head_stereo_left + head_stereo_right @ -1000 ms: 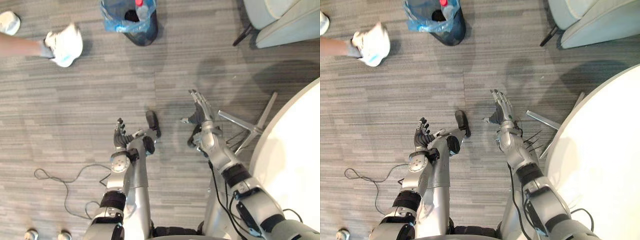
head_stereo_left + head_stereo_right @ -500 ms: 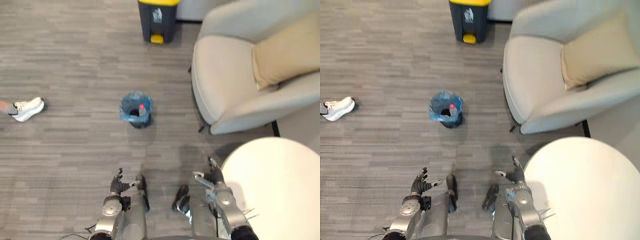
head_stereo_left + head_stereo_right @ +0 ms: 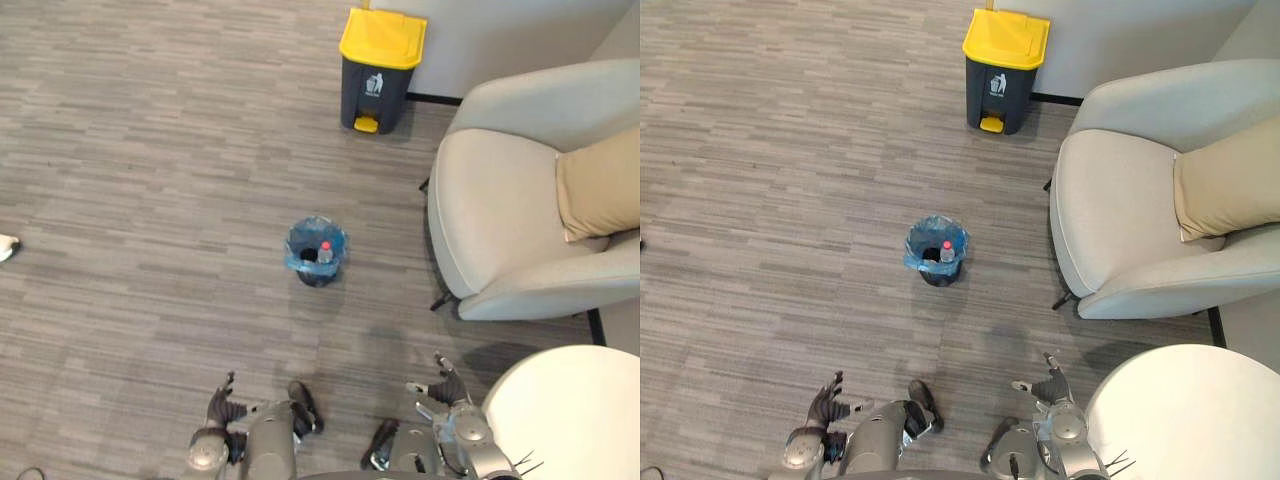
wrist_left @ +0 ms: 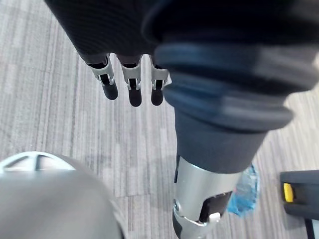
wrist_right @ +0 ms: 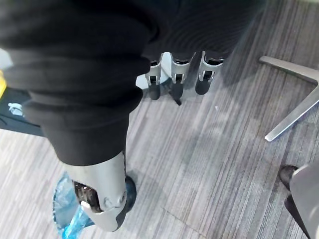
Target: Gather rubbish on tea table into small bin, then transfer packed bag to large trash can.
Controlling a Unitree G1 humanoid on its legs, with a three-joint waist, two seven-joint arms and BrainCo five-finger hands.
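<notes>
Bright, even indoor light, soft shadows

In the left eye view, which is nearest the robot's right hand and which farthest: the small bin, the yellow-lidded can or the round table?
Measured from the right hand, nearest first:
1. The table, close beside the hand on its right.
2. The small bin, ahead and to the hand's left.
3. The yellow-lidded can, farthest, well beyond the bin.

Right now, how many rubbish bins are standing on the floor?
2. The small bin, lined with a blue bag, stands mid-floor ahead of the robot; the large trash can with a yellow lid stands beyond it by the wall, beside the armchair. None appears hidden.
</notes>
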